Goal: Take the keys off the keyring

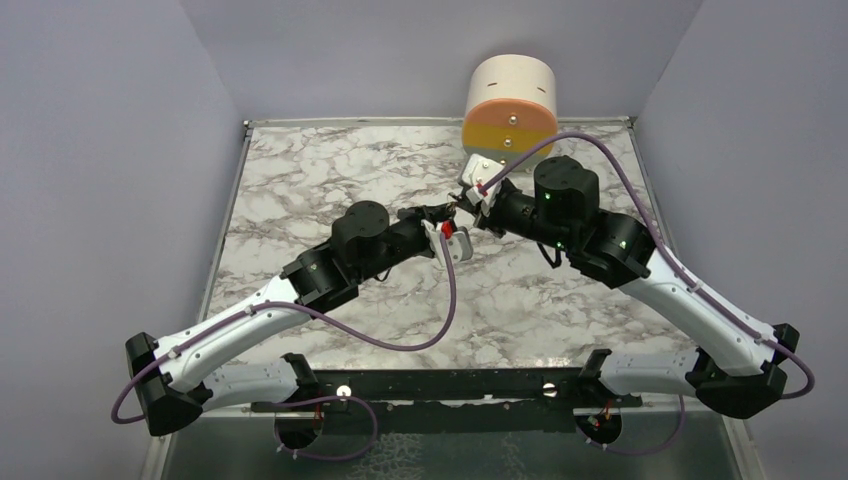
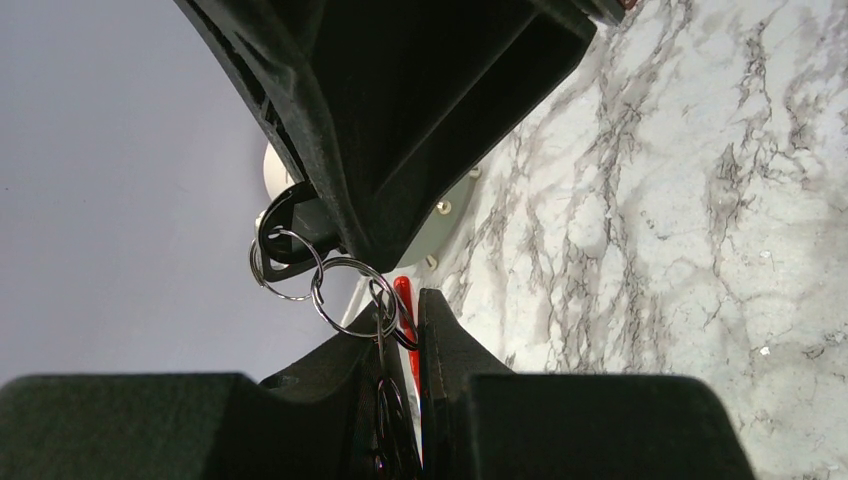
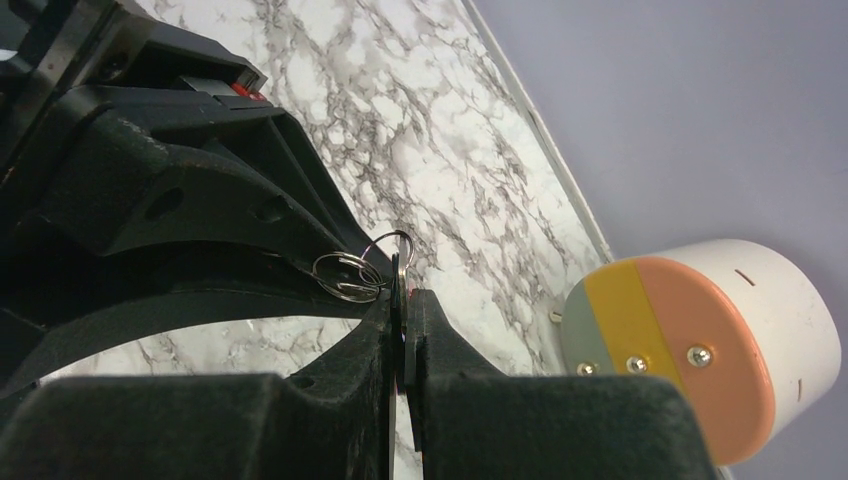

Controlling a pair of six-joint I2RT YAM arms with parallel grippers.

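Both arms meet above the middle of the marble table (image 1: 300, 180). My left gripper (image 2: 400, 312) is shut on the keyring, pinching its red curved clip (image 2: 403, 296) and the chain (image 2: 388, 410) that runs down between the fingers. Thin metal rings (image 2: 345, 296) stick out above its fingertips. My right gripper (image 3: 402, 300) is shut on a flat dark-headed key (image 3: 401, 272), whose head (image 2: 285, 228) hangs from a small ring (image 2: 287, 264). The linked rings (image 3: 350, 272) sit just left of the right fingertips. From above, the left gripper (image 1: 440, 222) and the right gripper (image 1: 466, 202) almost touch, with the keyring between them.
A white cylinder with an orange, yellow and grey face (image 1: 510, 100) lies at the back edge, just behind the right arm, also in the right wrist view (image 3: 690, 340). Purple walls close in three sides. Purple cables loop off both arms.
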